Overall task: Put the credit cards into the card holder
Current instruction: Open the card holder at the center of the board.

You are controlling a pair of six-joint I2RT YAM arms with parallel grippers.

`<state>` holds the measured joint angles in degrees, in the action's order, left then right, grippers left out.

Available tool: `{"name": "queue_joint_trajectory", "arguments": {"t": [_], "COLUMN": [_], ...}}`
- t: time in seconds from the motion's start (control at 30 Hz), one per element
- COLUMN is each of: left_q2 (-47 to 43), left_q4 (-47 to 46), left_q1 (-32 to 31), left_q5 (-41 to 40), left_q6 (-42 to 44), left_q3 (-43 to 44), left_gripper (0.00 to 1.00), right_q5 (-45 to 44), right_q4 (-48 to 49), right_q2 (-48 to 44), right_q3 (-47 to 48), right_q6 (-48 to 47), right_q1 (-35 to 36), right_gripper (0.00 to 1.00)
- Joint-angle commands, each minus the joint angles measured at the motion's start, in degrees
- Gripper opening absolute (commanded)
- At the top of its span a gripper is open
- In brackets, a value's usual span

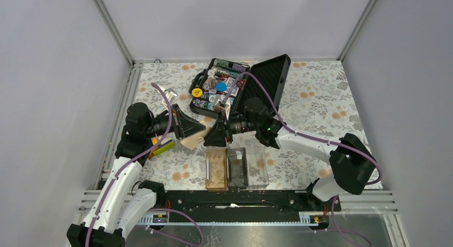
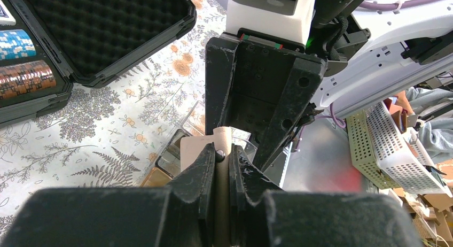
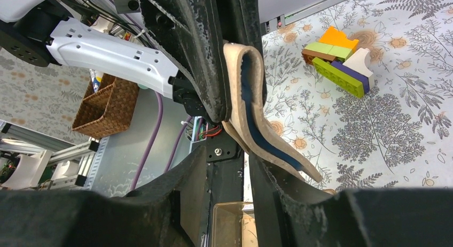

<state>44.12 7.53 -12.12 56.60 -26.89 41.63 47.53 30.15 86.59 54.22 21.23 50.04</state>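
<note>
Above the table at frame centre, clamping a bent card holder [image 3: 251, 81] in left gripper [image 2: 223, 153], holding right gripper [image 3: 228, 156] parted alongside.

Beige card [image 3: 248, 97] holder, dark blue inside, grey floral tablecloth [image 1: 320, 92], black case [image 1: 270, 76]

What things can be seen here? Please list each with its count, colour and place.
plastic trays: three, clear, near edge, centre.
card holder: one, tan with dark blue inside, bent, held in the air.
chip case: one, black, open, far centre.
poker chips: many, mixed colours, inside the case.
toy blocks: one cluster, mixed colours, left side.
left gripper: one, black, fingers shut on the card holder.
right gripper: one, black, fingers apart, facing the left one.
</note>
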Motion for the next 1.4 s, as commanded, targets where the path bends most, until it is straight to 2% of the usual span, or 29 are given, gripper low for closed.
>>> {"name": "queue_joint_trajectory", "arguments": {"t": [0.0, 0.3, 0.67, 0.93, 1.13, 1.37], "left_q2": [0.00, 0.41, 0.51, 0.97, 1.01, 1.13], "left_q4": [-3.18, -3.04, -1.83, -0.76, -0.67, -0.88], "left_q1": [-0.98, -0.98, -0.98, -0.91, -0.93, -0.89], "left_q5": [2.63, 1.34, -0.30, -0.42, -0.61, -0.93], "left_q6": [-0.35, -0.48, 0.07, 0.70, 0.71, 0.42], "left_q3": [0.83, 0.83, 1.09, 1.40, 1.48, 1.41], "left_gripper": [0.00, 0.00, 0.00, 0.00, 0.00, 0.00], "right_q5": [-1.53, -6.64, -14.07, -13.01, -11.31, -12.23], "right_q4": [7.36, 8.92, 10.22, 10.28, 7.44, 7.77], "right_q2": [0.71, -0.31, -5.44, -6.26, -4.09, -2.82], "right_q3": [3.05, 3.41, -0.06, -0.72, 0.98, 1.48], "right_q6": [0.33, -2.96, -9.79, -11.61, -12.27, -12.27], "right_q1": [1.52, 2.78, 4.54, 4.62, 4.76, 5.21], "right_gripper": [0.41, 0.37, 0.38, 0.38, 0.32, 0.17]}}
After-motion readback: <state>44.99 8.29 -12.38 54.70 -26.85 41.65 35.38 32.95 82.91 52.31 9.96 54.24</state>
